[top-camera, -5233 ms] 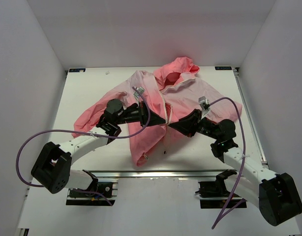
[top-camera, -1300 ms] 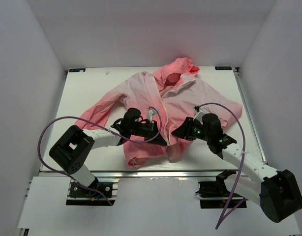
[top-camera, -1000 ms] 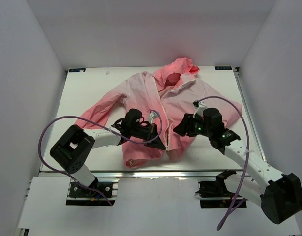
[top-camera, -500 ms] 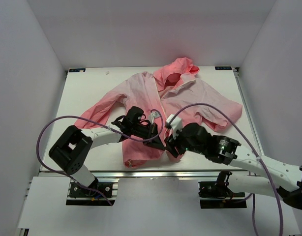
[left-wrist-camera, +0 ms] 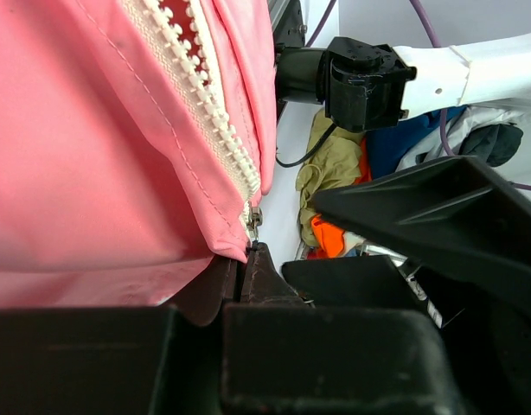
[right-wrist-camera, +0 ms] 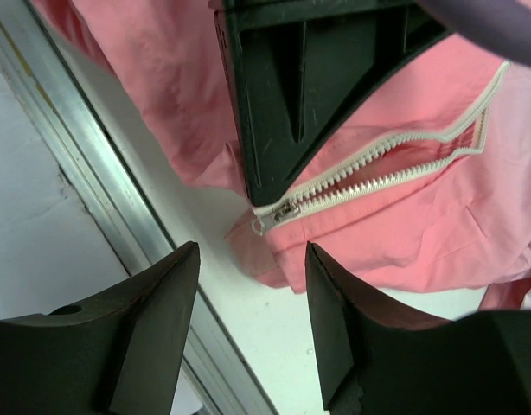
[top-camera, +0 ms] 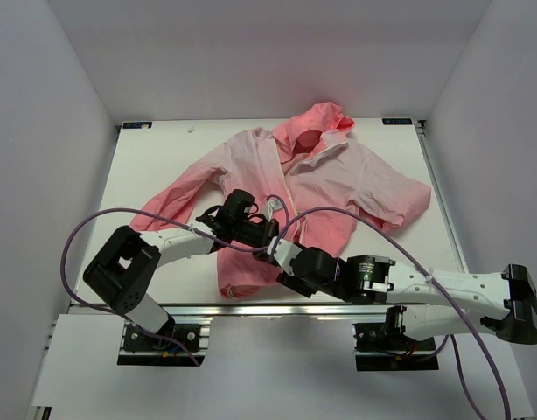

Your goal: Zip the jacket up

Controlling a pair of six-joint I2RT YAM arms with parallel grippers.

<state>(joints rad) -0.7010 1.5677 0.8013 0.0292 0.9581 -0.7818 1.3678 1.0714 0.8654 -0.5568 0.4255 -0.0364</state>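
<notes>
Both arms are made of smooth white tube-shaped links joined by chunky black housings with rounded corners. The left arm [top-camera: 168, 243] trails a thin purple cable [top-camera: 102, 215] in a loose loop, and the right arm [top-camera: 443, 284] carries another purple cable [top-camera: 330, 208] of the same kind. A small green light [top-camera: 366, 271] glows on a black section of the right arm. The right gripper [right-wrist-camera: 250, 251] has two matte black fingers [right-wrist-camera: 153, 320], broad at the root and narrowing to rounded tips. The left gripper [left-wrist-camera: 245, 259] is black too, and the flat face of its finger [right-wrist-camera: 283, 95] has a sunken triangular pocket with faint scuffs.
</notes>
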